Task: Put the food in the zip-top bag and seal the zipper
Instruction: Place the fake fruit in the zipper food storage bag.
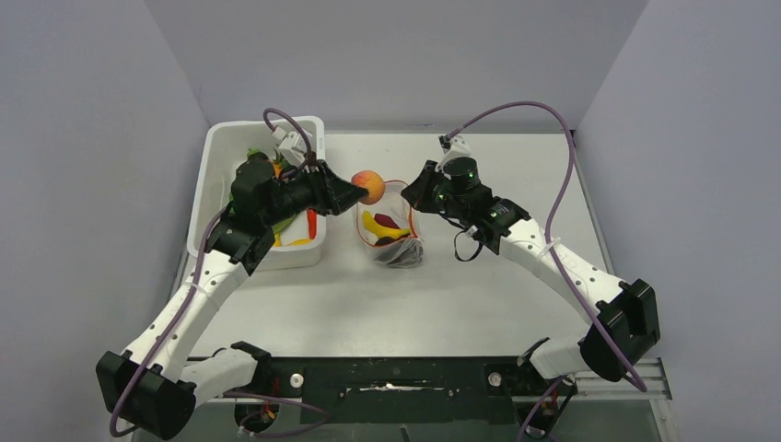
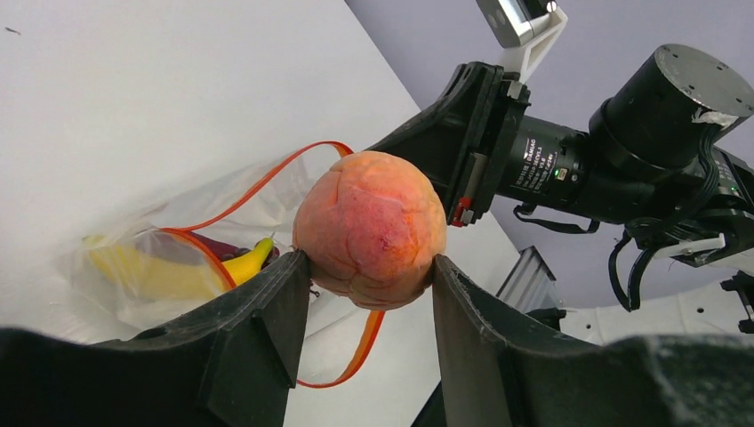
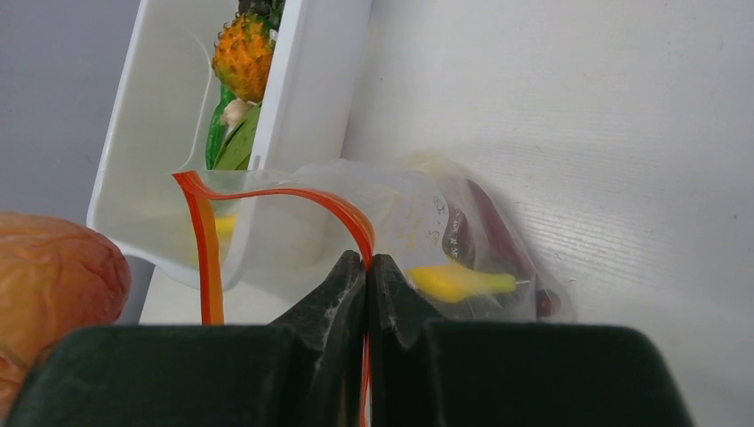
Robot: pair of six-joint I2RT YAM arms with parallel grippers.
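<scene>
My left gripper [image 2: 369,271] is shut on a red-orange round fruit [image 2: 370,227], holding it just above the far rim of the zip-top bag [image 1: 390,230]. The same fruit [image 1: 368,186] shows in the top view at the bag's mouth. The clear bag lies mid-table with its mouth gaping, and a yellow banana [image 1: 380,227] and dark purple grapes [image 1: 402,252] lie inside. My right gripper [image 3: 367,260] is shut on the orange zipper [image 3: 331,206] at the bag's right edge, holding the mouth apart. A pineapple [image 3: 243,55] and green pods [image 3: 222,138] sit in the tub.
A white rectangular tub [image 1: 211,198] stands at the back left beside the bag, with more toy food in it, including a red chili [image 1: 311,223]. Grey walls close in the table on three sides.
</scene>
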